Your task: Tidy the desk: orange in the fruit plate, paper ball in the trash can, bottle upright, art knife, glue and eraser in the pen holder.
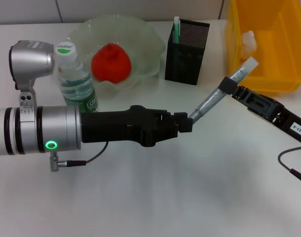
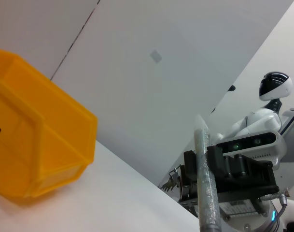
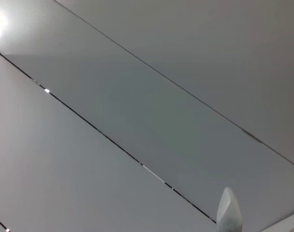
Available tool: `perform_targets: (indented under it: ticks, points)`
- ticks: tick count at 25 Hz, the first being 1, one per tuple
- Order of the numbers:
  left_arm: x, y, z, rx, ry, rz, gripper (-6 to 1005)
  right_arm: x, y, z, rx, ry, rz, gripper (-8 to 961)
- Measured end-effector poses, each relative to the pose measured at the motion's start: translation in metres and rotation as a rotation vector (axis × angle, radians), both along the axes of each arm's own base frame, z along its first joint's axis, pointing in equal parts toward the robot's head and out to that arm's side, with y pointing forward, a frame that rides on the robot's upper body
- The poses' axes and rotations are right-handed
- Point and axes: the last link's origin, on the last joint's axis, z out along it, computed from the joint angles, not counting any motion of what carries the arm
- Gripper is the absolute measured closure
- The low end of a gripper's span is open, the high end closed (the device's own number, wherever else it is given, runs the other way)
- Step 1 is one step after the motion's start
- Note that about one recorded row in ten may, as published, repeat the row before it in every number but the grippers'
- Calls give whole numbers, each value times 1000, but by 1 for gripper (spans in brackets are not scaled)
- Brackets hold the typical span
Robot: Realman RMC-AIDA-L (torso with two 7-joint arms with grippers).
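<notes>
Clamped at both ends between two grippers: glue stick [image 1: 220, 95], lower end in left gripper [image 1: 189, 121], upper part pinched by right gripper [image 1: 228, 88], slanting above the table [image 1: 140, 197]. Farther back: pen holder [image 1: 186, 54], trash can [image 1: 269, 44]; orange [image 1: 110, 62] in fruit plate [image 1: 145, 34], bottle [image 1: 76, 76] upright beside it.

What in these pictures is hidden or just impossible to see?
- Eraser: not in any view.
- Trash can: far side cut off by the head view's edge.
- Pen holder: contents mostly hidden by its mesh walls.
- Bottle: base hidden behind the left arm.
</notes>
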Motion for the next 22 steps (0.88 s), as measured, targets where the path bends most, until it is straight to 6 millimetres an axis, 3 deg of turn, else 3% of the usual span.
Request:
perform_targets:
  ticks: [10, 16, 19, 22]
  points:
    - [-3, -3, 2, 4, -6, -8, 614, 3, 0, 4, 15, -4, -7, 813]
    - [-2, -8, 3, 6, -15, -61, 373, 10, 7, 32, 139, -48, 25, 814]
    - [-8, -18, 2, 51, -16, -172, 221, 12, 14, 45, 211, -89, 47, 814]
    - [-14, -23, -2, 80, -15, -233, 219, 11, 27, 57, 273, -145, 64, 814]
